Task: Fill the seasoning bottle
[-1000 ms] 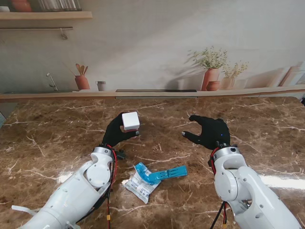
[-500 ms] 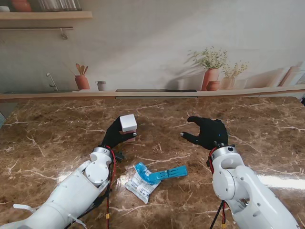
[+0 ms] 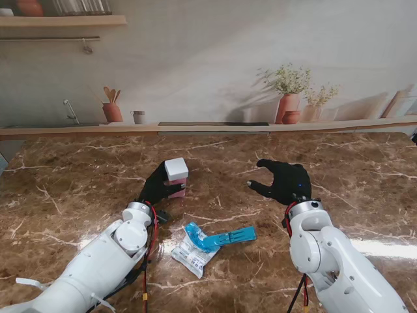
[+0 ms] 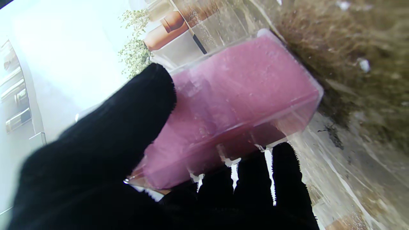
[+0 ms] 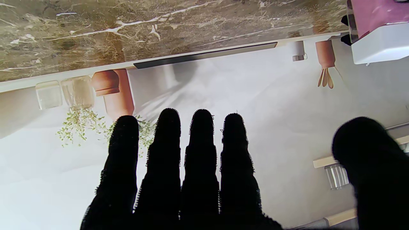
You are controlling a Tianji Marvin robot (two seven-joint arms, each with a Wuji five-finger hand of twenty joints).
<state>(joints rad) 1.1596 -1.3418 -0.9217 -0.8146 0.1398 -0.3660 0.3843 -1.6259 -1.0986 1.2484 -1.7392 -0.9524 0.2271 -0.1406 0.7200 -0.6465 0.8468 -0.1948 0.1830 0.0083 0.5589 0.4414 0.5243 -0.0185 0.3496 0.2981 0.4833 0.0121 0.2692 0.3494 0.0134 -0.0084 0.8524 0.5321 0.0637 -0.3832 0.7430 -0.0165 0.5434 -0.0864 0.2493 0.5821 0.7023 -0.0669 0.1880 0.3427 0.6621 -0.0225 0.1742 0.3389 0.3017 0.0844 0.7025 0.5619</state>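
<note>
**Left hand holds the bottle on the table**

The left hand [image 3: 158, 187] grips the bottle [image 3: 176, 175], a clear square one filled with pink, white cap on top. In the left wrist view the thumb [image 4: 134, 108] presses one side of the bottle [image 4: 243, 95] and the fingers [image 4: 284, 172] wrap the other. The right hand [image 3: 287, 180] holds nothing, fingers spread, well to the right of the bottle. The packet [image 3: 193, 251] lies on the table [image 3: 78, 189], nearer to me than the bottle
</note>
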